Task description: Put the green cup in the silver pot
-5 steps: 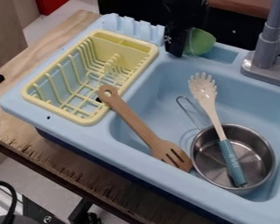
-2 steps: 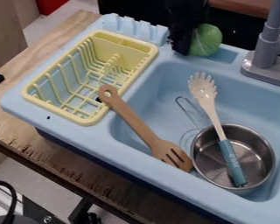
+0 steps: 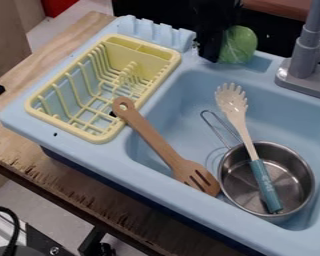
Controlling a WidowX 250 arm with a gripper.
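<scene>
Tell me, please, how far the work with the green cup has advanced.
Nothing is placed yet: the pot sits in the sink without the cup. The cup is at the gripper, by the sink's back edge; I cannot confirm a grip. Left: bring it over and lower it in, probably around the spoon lying in the pot.

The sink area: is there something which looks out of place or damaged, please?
The pasta spoon leans head up, its blue handle inside the pot, as if put in upside down. The spatula lies askew from the rack's rim into the sink. The table's near edge looks chipped and splintered.
</scene>
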